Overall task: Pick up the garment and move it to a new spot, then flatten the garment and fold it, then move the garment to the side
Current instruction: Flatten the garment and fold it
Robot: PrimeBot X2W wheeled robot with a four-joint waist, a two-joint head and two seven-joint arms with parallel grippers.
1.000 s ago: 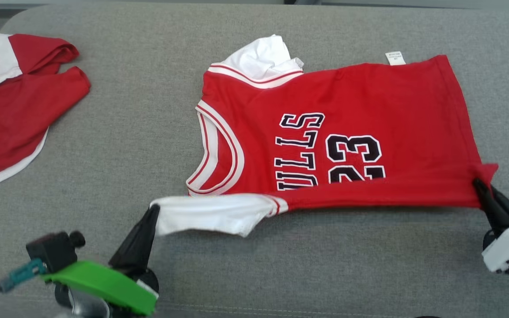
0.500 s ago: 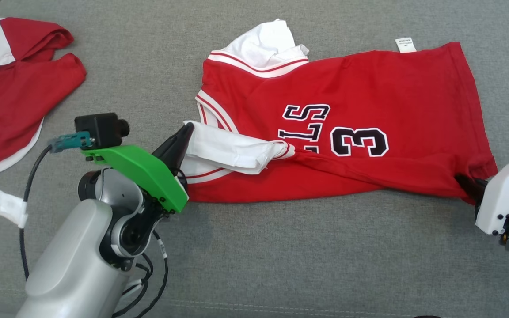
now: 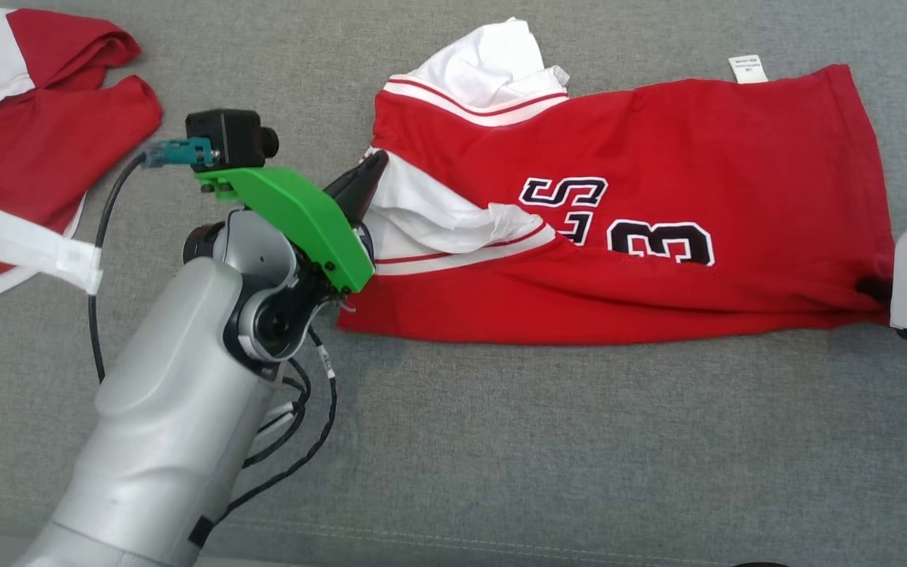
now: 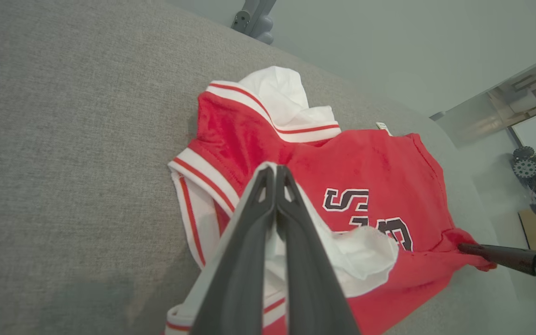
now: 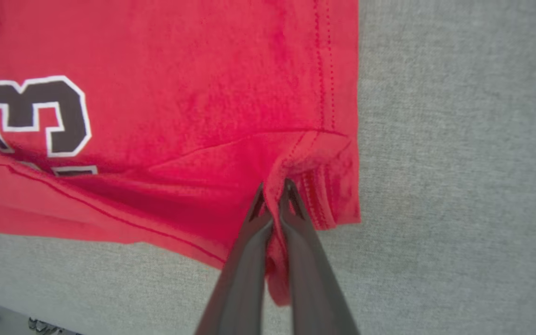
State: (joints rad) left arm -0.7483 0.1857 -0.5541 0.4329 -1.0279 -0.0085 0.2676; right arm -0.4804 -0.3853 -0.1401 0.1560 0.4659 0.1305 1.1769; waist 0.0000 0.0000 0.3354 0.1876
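A red jersey with white trim and black lettering lies across the grey cushioned surface, its near long edge folded over onto itself. My left gripper is shut on the white sleeve, holding it over the jersey's neck end; in the left wrist view the fingers pinch that white cloth. My right gripper is shut on the jersey's near hem corner at the right; the right wrist view shows red fabric bunched between the fingertips.
A second red and white garment lies at the far left of the surface. A white strap wraps the left arm's cable. Bare grey surface stretches along the near side.
Both grippers have carried the jersey's near edge away from me and over its body, covering more of the lettering. The head camera has shifted too.
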